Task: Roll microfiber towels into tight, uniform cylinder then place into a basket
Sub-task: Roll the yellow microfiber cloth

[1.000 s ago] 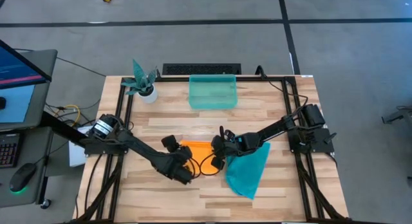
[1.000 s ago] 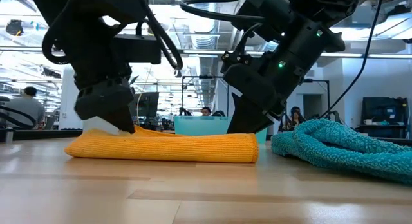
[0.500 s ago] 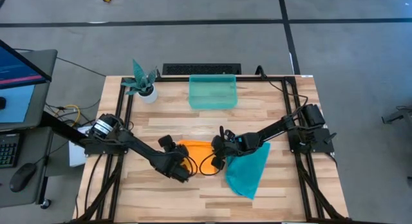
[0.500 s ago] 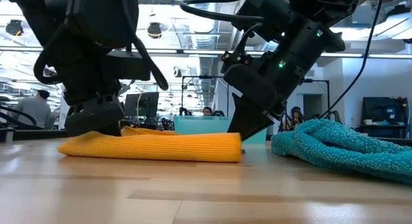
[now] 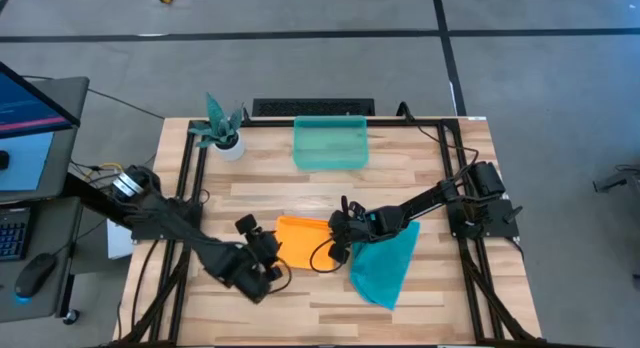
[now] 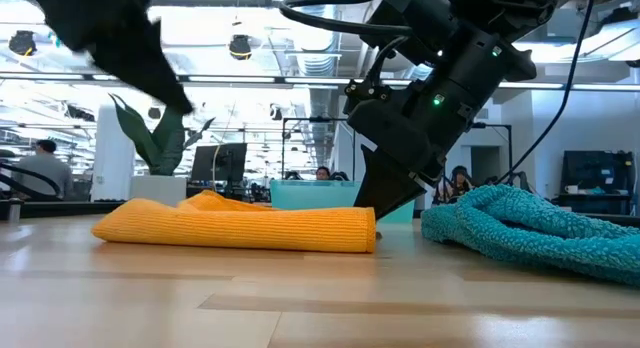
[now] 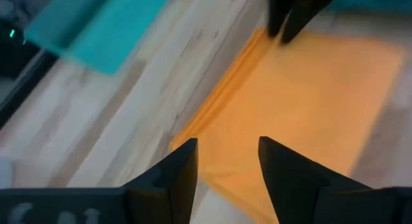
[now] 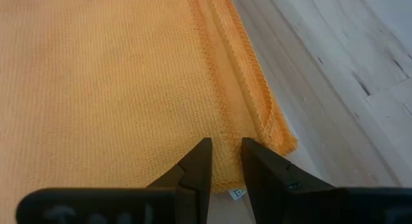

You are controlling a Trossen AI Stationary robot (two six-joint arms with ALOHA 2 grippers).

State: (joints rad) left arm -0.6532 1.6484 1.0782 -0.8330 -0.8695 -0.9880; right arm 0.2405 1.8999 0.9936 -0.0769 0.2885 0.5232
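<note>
The orange-yellow towel lies folded flat on the table's middle, its thick folded edge facing the near side. My left gripper hovers open above the towel's left end, touching nothing. My right gripper stands on the towel's right end, its fingers nearly together. The teal-blue towel lies rumpled on the table to the right. The teal-green basket stands on the table at the far middle. My right gripper has its fingertips set on the orange towel's top layer, right beside its right-hand edge near a corner. It comes slanting down from the table's right. Whether cloth is nipped in the narrow gap does not show. The towel lies flat on the table.
A potted plant stands at the far left corner. Black frame rails run along both sides of the table. Bare wood lies between the towels and the basket and along the near edge.
My left gripper has drawn away toward the table's left edge and risen clear of the orange towel's left end, tipping as it went. The towel's near fold slid a little to the left with it at first, then stayed put.
</note>
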